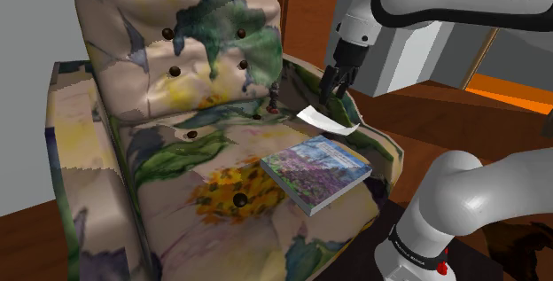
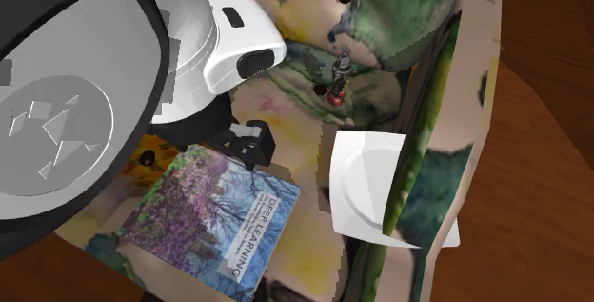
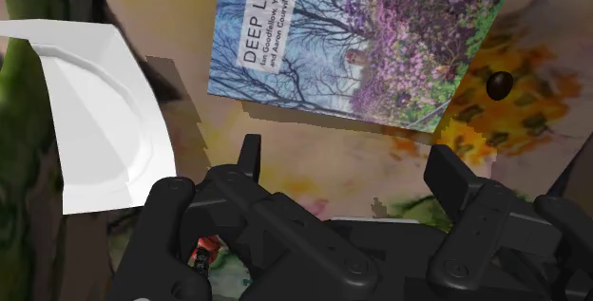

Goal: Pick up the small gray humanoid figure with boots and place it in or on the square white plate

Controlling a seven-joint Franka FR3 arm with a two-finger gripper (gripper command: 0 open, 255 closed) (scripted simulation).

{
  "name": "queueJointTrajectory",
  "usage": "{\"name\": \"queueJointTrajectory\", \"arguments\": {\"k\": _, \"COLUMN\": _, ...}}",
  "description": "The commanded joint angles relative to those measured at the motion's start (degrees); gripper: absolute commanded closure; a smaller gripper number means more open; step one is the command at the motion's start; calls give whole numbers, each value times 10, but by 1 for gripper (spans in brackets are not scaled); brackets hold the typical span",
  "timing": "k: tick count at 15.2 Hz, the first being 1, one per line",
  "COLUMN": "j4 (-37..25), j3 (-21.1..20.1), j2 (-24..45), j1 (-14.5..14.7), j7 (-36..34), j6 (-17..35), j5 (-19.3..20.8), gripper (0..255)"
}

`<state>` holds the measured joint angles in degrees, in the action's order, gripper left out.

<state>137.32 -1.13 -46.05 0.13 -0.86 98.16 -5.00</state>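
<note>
The jaws were held wide apart above the seat of a floral armchair (image 1: 177, 102), and nothing was gripped between them. The figure (image 1: 274, 97) was stood upright at the back of the seat, at the foot of the backrest and apart from the jaws. The plate (image 1: 323, 120) was seen tilted against the armrest on the shoulder view's right, near the figure. A book (image 1: 316, 171) was laid flat on the seat cushion, just beside the plate.

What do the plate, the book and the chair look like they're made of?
Plate: smooth plain white, perhaps ceramic or plastic; the look leaves it open. Book: likely paper, given its printed picture cover. Chair: floral fabric, judging by the buttoned tufting.
</note>
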Motion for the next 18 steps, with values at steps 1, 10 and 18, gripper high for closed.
{"name": "queueJointTrajectory", "arguments": {"k": 1, "j4": 0, "j3": 0, "j2": 0, "j1": 0, "j7": 0, "j6": 0, "j5": 0, "gripper": 0}}
{"name": "queueJointTrajectory", "arguments": {"k": 10, "j4": -40, "j3": 14, "j2": 158, "j1": -27, "j7": -12, "j6": 160, "j5": 5, "gripper": 0}}
{"name": "queueJointTrajectory", "arguments": {"k": 18, "j4": -122, "j3": 31, "j2": 309, "j1": -46, "j7": -23, "j6": 265, "j5": 2, "gripper": 0}}
